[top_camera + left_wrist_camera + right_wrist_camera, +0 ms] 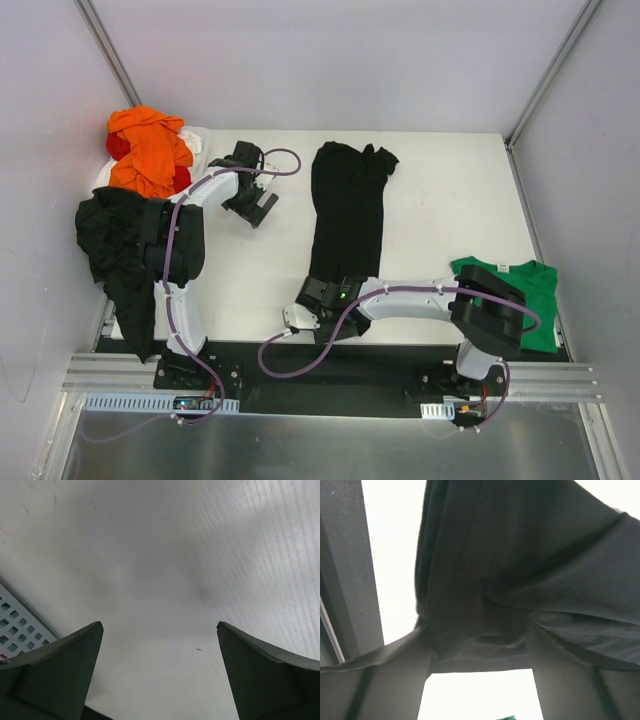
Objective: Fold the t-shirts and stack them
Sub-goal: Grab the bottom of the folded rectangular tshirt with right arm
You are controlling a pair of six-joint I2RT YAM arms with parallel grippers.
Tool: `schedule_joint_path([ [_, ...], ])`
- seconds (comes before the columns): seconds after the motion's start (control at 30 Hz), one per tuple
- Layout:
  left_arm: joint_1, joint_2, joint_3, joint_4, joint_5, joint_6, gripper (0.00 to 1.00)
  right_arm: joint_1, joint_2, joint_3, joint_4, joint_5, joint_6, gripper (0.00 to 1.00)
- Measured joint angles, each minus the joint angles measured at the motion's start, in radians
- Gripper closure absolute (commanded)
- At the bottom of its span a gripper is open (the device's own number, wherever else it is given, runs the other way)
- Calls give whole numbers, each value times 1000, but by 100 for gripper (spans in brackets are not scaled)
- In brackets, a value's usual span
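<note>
A long black t-shirt (345,205) lies folded lengthwise down the middle of the white table (450,200). My right gripper (325,292) is at its near hem. In the right wrist view the black t-shirt's (520,570) hem lies between the wide-apart fingers of that gripper (477,630), which is closing. My left gripper (256,204) is open over bare table (160,555), left of the shirt, with nothing between its fingers (60,670). A green t-shirt (535,285) lies flat at the right front. An orange t-shirt (150,150) is piled on a red one (119,146) at the back left.
Another black t-shirt (115,240) hangs crumpled over the table's left edge beside the left arm. Something white (197,138) shows under the orange pile. A perforated grey basket holds the orange pile. Walls close in on three sides.
</note>
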Motion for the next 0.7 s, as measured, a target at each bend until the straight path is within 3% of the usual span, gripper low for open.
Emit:
schedule_joint_path([
  [0.03, 0, 0, -2, 0, 0, 2, 1, -2, 1, -1, 3, -5, 1, 39],
  [0.27, 0, 0, -2, 0, -2, 3, 1, -25, 10, -2, 19, -14, 1, 62],
  [0.4, 0, 0, -3, 1, -2, 5, 0, -31, 12, -3, 18, -14, 1, 99],
  [0.7, 0, 0, -3, 1, -2, 10, 1, -11, 12, 19, -33, -23, 28, 99],
])
